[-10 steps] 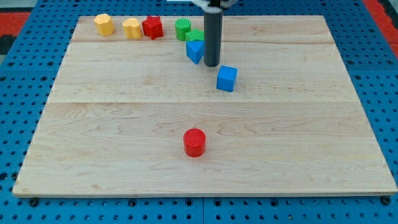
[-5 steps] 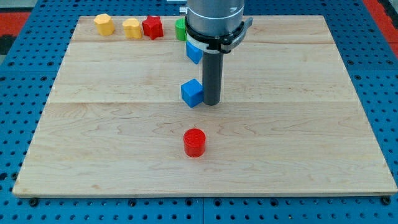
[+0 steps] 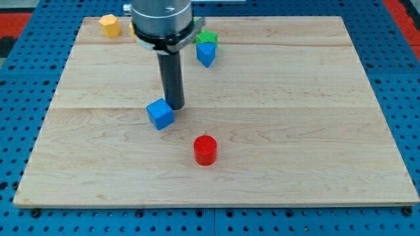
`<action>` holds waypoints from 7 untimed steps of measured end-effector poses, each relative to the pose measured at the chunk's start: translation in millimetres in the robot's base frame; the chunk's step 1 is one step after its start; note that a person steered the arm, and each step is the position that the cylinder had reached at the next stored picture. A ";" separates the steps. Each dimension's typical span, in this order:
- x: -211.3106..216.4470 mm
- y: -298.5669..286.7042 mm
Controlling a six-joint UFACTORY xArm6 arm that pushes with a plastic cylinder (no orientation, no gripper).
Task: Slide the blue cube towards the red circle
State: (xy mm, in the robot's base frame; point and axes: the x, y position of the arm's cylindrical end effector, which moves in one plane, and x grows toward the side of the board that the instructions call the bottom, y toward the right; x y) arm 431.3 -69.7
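The blue cube [image 3: 160,114] lies left of the board's middle, turned a little. The red circle, a short red cylinder [image 3: 205,150], stands below and to the right of the cube, about a block's width apart. My tip [image 3: 174,106] rests on the board just at the cube's upper right corner, touching or almost touching it. The rod rises from there to the arm's grey body at the view's top.
A second blue block [image 3: 206,54] and a green block [image 3: 207,38] sit near the top edge, right of the arm. A yellow block [image 3: 109,25] sits at the top left. The arm hides other blocks at the top. The wooden board [image 3: 315,131] lies on a blue pegboard.
The blue cube has slid from right of centre to left of centre and slightly downward. My tip moved left with it, going from its upper left to its right side. The arm now covers the top-row blocks.
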 end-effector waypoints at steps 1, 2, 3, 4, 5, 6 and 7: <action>-27.3 -7.2; 43.8 -18.4; 70.4 -17.8; 68.1 -88.0; 95.2 -103.4; 120.1 -76.8; 120.2 -43.5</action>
